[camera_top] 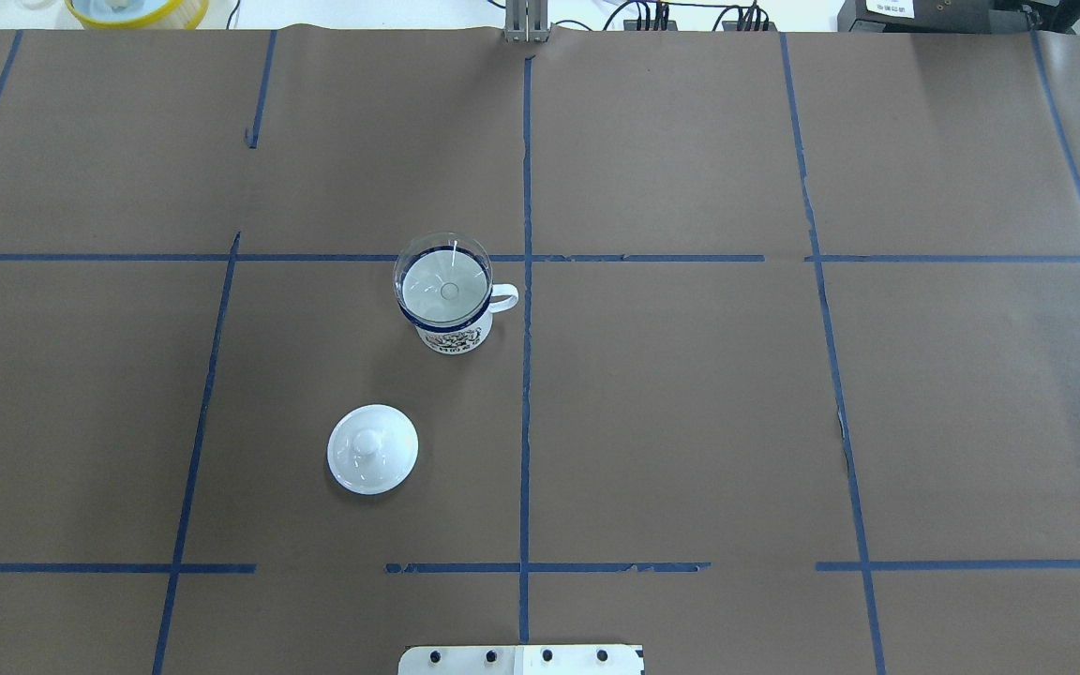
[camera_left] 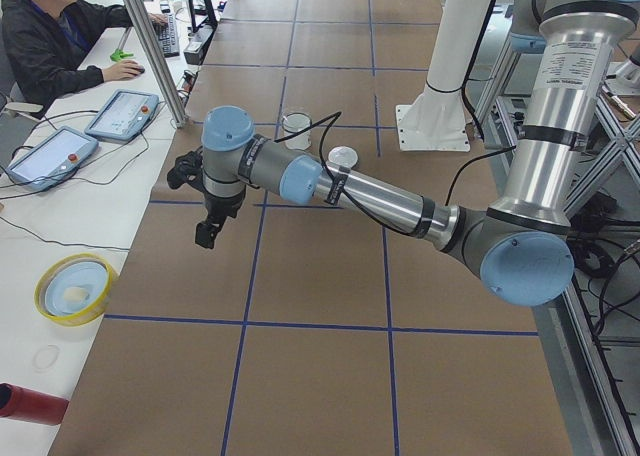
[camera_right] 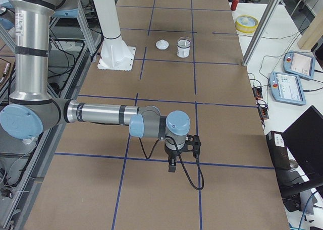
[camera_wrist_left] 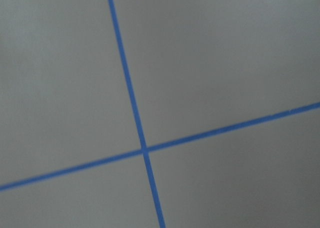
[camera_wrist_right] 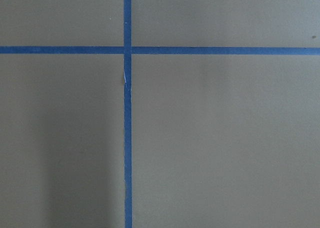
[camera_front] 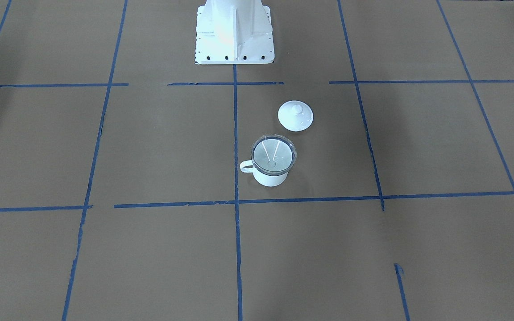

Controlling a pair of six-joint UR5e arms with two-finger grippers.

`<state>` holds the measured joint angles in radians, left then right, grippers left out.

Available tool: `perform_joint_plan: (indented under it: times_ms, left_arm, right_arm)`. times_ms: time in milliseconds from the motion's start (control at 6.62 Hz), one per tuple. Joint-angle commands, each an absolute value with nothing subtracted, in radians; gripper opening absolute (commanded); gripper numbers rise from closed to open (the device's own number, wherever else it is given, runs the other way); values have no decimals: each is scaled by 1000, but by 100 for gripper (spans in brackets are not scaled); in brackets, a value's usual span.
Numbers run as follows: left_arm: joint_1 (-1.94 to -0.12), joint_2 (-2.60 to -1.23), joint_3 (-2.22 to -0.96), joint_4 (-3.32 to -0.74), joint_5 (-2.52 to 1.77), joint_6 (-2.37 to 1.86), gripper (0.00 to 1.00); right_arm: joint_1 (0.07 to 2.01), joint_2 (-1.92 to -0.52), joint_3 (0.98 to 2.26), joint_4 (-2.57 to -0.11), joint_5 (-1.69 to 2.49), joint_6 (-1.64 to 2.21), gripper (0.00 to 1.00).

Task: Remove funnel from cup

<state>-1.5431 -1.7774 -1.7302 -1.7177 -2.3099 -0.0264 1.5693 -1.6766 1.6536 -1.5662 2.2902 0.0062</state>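
The clear funnel sits upright in the cup, a white enamel mug with a dark blue rim, near the table's middle. Its cone fills the mug's mouth. Both also show in the overhead view, funnel in cup. Neither gripper is near them. My left gripper hangs above the table far out toward its left end. My right gripper hangs above the table's right end. Both show only in the side views, and both are open. The wrist views show only brown paper and blue tape.
A white knobbed lid lies on the table between the mug and the robot's base. A yellow-rimmed bowl and a red cylinder lie past the far edge. An operator sits there by teach pendants.
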Motion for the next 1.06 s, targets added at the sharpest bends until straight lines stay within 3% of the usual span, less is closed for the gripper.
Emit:
perform_joint_plan:
  times_ms: [0,453,906]
  left_arm:
    - [-1443,-1825,-1759,-1906,-2309,-448,100]
    - [-1046,-2055,-1773,-1863,-2145,-908,100]
    - [-846,-2366,-1708,-1523,-2051,-1212,100]
  right_arm:
    - [1569,-1677,1654,-1566,2290,6,100]
    - [1569,-1677,1654,-1566,2290,6,100]
    - [1569,-1677,1654,-1566,2290,6,100]
